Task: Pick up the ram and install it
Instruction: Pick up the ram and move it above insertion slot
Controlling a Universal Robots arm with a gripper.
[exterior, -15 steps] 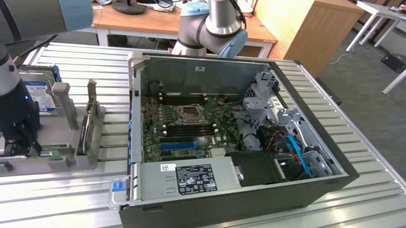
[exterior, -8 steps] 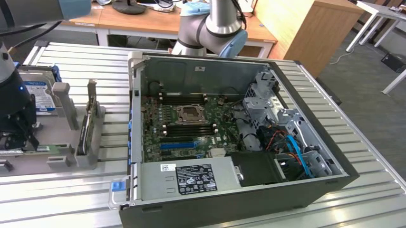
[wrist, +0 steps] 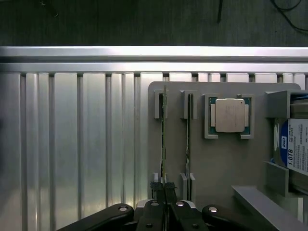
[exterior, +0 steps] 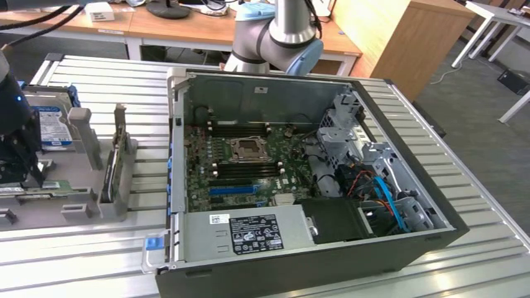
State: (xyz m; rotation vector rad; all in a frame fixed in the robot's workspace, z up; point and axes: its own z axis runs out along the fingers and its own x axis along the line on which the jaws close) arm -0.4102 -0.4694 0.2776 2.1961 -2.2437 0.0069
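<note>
Claw (wrist: 164, 188) squeezes the ram (wrist: 164, 134), we see. It is held on edge above the holder (wrist: 221, 163), at nine o'clock from the case (exterior: 331, 273) in the exterior view.

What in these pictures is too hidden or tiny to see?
Thin green ram stick: edge-on in the wrist view, so its faces are hidden.
Blue-labelled silver hard drive: cut off by the wrist view's edge.
Grey robot arm: cut off at the exterior view's top.
Black memory slots: too small in the exterior view to tell if filled.
</note>
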